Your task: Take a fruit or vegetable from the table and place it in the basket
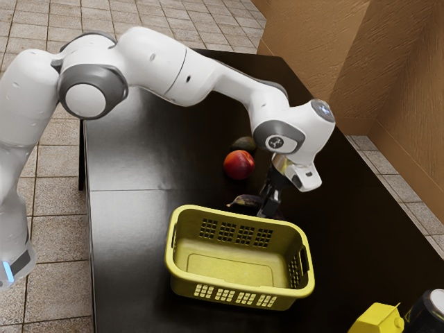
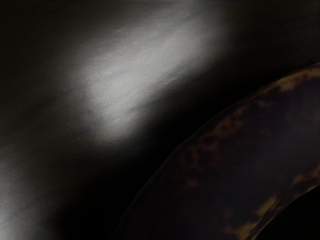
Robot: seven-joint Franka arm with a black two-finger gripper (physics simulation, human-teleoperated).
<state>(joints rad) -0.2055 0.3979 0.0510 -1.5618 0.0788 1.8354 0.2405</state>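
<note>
My gripper [image 1: 268,207] points down just behind the basket's far rim in the exterior view, low over the table at a dark, overripe banana [image 1: 244,200]. The banana's stem end sticks out to the exterior view's left of the hand; the rest is partly hidden behind the gripper and the rim. In the wrist view the curved, brown-blotched banana [image 2: 225,165] lies close under the hand. A red peach or apple [image 1: 239,164] and a dark green avocado [image 1: 243,144] rest on the table farther back. The yellow-green basket [image 1: 176,284] holds nothing that I can see.
The dark table [image 1: 125,229] extends around the basket. A yellow carton-like object [image 1: 377,320] and a dark round object with a pale top [image 1: 424,316] stand at the exterior view's lower right corner. A brown wall [image 1: 312,41] rises beyond the table.
</note>
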